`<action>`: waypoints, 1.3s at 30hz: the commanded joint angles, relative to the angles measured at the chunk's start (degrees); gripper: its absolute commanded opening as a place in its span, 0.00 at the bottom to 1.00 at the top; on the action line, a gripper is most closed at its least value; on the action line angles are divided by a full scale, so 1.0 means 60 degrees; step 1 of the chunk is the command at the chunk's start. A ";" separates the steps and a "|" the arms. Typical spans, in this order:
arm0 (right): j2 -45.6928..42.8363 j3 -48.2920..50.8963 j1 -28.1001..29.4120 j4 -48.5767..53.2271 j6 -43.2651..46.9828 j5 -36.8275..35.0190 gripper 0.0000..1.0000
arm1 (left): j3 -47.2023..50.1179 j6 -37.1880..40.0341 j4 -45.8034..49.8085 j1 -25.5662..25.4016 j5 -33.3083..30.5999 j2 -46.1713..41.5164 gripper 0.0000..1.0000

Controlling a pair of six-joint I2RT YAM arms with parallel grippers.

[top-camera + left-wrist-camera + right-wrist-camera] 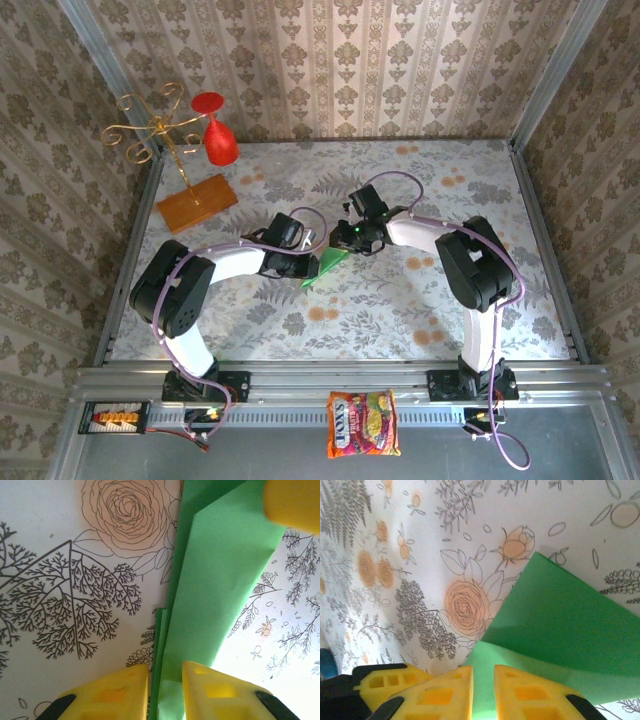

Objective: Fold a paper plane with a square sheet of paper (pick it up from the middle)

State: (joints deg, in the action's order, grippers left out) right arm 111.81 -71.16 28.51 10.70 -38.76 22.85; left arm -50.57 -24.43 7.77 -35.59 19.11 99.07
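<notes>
Closest to the left wrist lens, the left gripper (165, 671) has its two yellow fingers either side of a folded edge of the green sheet (220, 580). The slot between them is narrow and full of paper, but I cannot tell whether the pads actually bite. On the right wrist view the right gripper (483, 672) looks clamped on a corner of the same sheet, with paper running straight into the thin gap between its fingers.

The sheet is already folded into overlapping layers with a long slanted flap. It hangs between the two grippers over the middle of the flowered table (400, 310), seemingly a little above the cloth, since it throws a shadow there.

Further out, an orange board (197, 203) carries a gold wire stand (150, 125) with a red glass (218, 135) at the far left. A snack packet (362, 424) lies on the near rail between the arm bases.

Risks, as I judge them:
- With both arms on one thin sheet, any pull apart could tear it or drag the flap open
- If the left fingers catch just one layer, the next crease would probably run off-centre
- A weak pinch on either side could let the limp paper swing or slip down to the table
</notes>
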 commanded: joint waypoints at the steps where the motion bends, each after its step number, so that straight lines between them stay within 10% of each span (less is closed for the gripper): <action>1: -0.0361 0.0059 -0.0094 -0.0020 0.0162 0.0179 0.19 | -0.0105 0.0155 0.0444 -0.0130 -0.0050 0.0455 0.24; 39: 0.0987 -0.0485 -0.0182 0.1154 0.0712 -0.0430 0.19 | 0.0098 0.0166 0.0362 -0.0176 0.0024 0.0269 0.25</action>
State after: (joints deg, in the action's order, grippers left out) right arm 116.11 -72.69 27.73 13.67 -35.94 22.70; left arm -51.00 -24.40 8.32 -35.62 19.03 99.37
